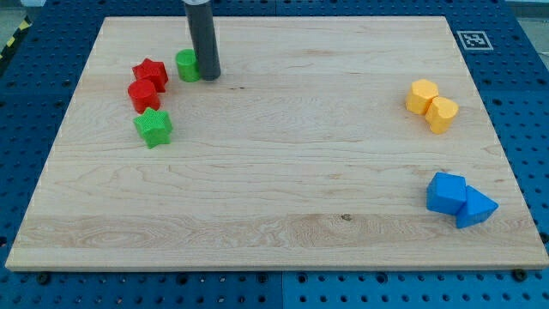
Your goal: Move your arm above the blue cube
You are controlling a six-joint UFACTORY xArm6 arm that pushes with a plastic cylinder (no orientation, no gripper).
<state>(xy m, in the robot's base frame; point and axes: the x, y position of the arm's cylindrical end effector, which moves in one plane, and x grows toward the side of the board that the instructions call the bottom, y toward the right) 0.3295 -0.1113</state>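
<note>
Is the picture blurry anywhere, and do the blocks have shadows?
In the camera view everything looks sharp, from the blue cube to the yellow blocks. The light is soft and even, with no glare on the wooden board. Only small dark shadows sit under the blocks and beside my tip.

The counter [274,154] is pale blond wood with fine straight grain running from the view's left to its right, and one small dark knot low in the middle. Around it lies a deep blue perforated surface [523,103] dotted with dark holes. A black-and-white square marker [471,39] sits at the upper right corner. The rod is dark grey, near black, down to my tip [208,76]. The blue cube [446,192] and the blue wedge-like block [475,208] are bright sky blue. Two yellow blocks [422,95] [442,113] are warm orange-yellow. The red star [150,74] and red block [143,93] are vivid red. The green star [153,127] and the green block [187,65] are grass green.
</note>
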